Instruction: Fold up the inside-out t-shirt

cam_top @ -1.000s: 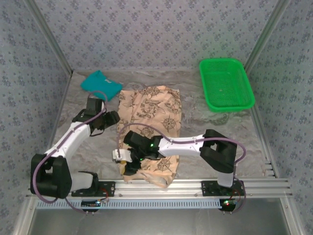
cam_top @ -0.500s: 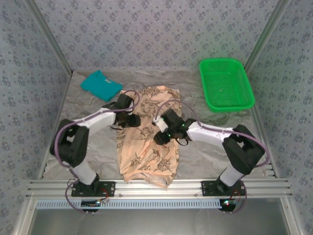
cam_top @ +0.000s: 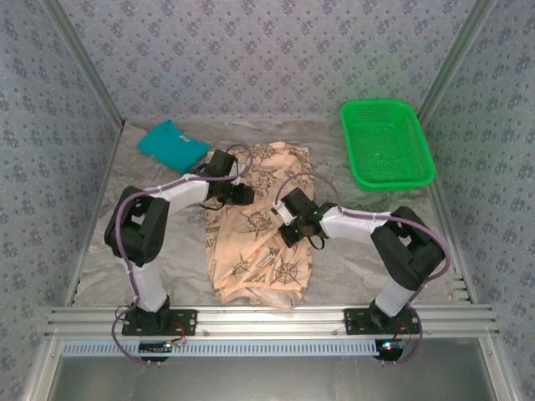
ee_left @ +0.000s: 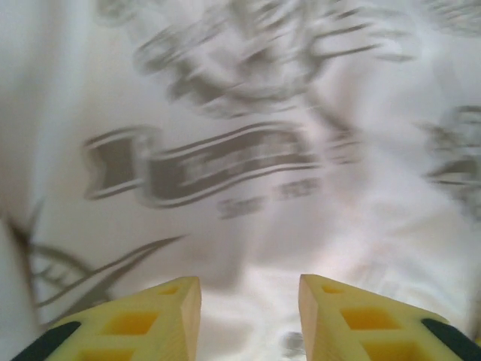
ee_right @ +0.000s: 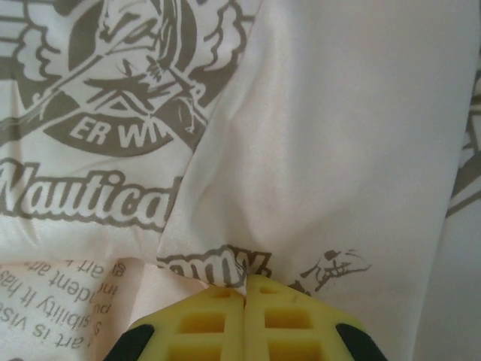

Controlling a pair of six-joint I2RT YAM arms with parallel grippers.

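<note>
**Item: inside-out t-shirt** [cam_top: 259, 251], peach-beige with brown nautical prints. It is laid flat on the side of the green basket [cam_top: 378, 104] towards the teal folded shirt [cam_top: 171, 144]. Its long axis runs parallel to the basket's long sides, and its near end reaches well past the basket.

**Left gripper** [cam_top: 236, 194]: over the shirt's body, well in from the edge away from the basket. In the wrist view [ee_left: 249, 289] the jaws are apart with cloth directly below; no grip is seen.

**Right gripper** [cam_top: 284, 234]: set on the basket-side half, so the shirt's midline lies away from the basket. The jaws [ee_right: 246, 284] are together, apparently pinching a folded-over paler edge, with creases drawn into the tips.

**Lettering:** "Nautica" and "ER WI" are read in the right wrist view. Smaller inverted lines are only partly legible, and the banner print in the left wrist view is blurred.
</note>
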